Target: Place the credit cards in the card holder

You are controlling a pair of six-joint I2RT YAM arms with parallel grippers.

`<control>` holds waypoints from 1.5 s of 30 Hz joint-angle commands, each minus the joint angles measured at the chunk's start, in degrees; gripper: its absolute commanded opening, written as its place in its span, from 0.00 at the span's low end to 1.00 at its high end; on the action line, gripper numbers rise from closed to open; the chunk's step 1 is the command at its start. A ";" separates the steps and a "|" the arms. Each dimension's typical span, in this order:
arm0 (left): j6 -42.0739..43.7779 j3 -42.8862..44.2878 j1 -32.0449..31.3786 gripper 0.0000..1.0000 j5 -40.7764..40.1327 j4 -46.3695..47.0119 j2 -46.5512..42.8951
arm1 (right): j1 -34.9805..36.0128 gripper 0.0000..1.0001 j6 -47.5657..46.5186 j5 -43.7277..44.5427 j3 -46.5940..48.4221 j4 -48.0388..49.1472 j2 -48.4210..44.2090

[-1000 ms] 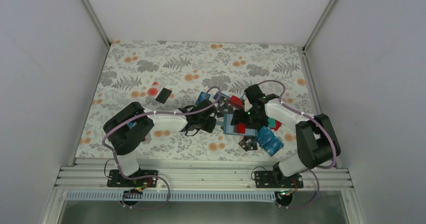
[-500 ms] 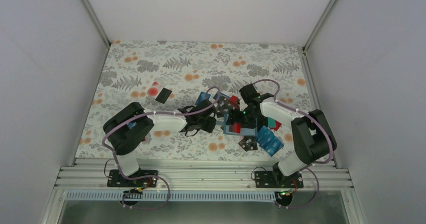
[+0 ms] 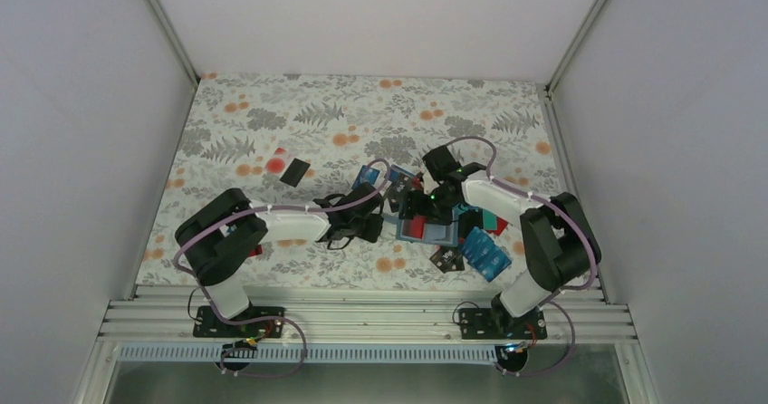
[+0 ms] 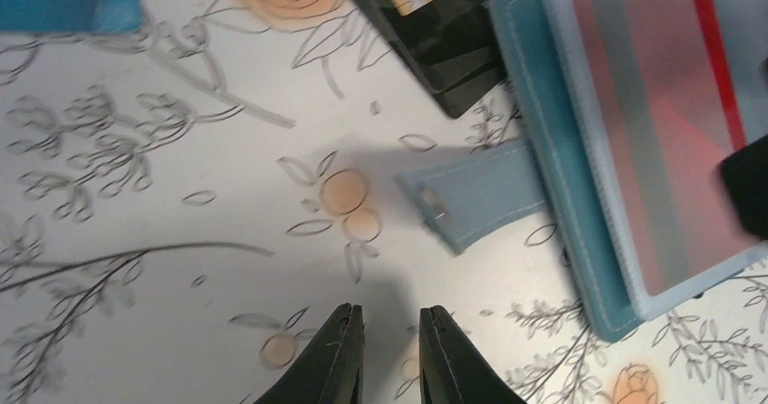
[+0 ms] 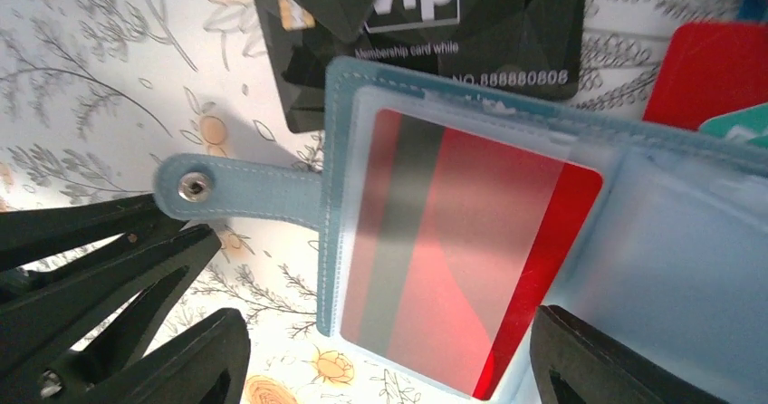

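Note:
The card holder (image 3: pixel 440 235) lies open in the middle of the table, teal with a snap strap (image 5: pixel 237 192) sticking out to the left. A red card (image 5: pixel 453 241) sits in its clear sleeve. My right gripper (image 5: pixel 389 354) hangs over it, open wide; its fingers straddle the sleeve without touching it. My left gripper (image 4: pixel 390 318) hovers just short of the strap (image 4: pixel 473 201), barely open and holding nothing. A black VIP card (image 5: pixel 453 33) lies partly under the holder. More credit cards lie around: blue (image 3: pixel 366 176), black (image 3: pixel 294 171), patterned blue (image 3: pixel 486 254) and red (image 5: pixel 715 69).
A small black card (image 3: pixel 446 259) lies near the front edge by the right arm. A teal card (image 3: pixel 490 216) rests under the right forearm. White walls close in the floral table (image 3: pixel 272 123) on three sides. The left gripper's fingers (image 5: pixel 100 250) show dark beside the strap.
The right arm has swung left over the card holder, which slid slightly left. The left gripper has drawn back a little to the left.

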 commanded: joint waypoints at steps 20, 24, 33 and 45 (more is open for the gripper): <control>0.80 1.44 -0.14 0.18 10.54 2.94 -7.57 | -13.63 0.88 3.48 8.38 -11.40 1.03 -15.91; 0.82 5.34 -0.69 0.18 11.69 2.99 -2.63 | -15.17 0.88 3.28 5.22 -14.26 4.17 -15.30; 0.86 8.65 -0.73 0.18 9.50 1.95 4.34 | -17.18 0.88 1.93 0.20 -17.97 8.92 -12.58; 0.89 7.82 -1.29 0.17 9.85 3.15 9.30 | -19.43 0.86 0.11 -9.97 -19.42 11.80 -12.96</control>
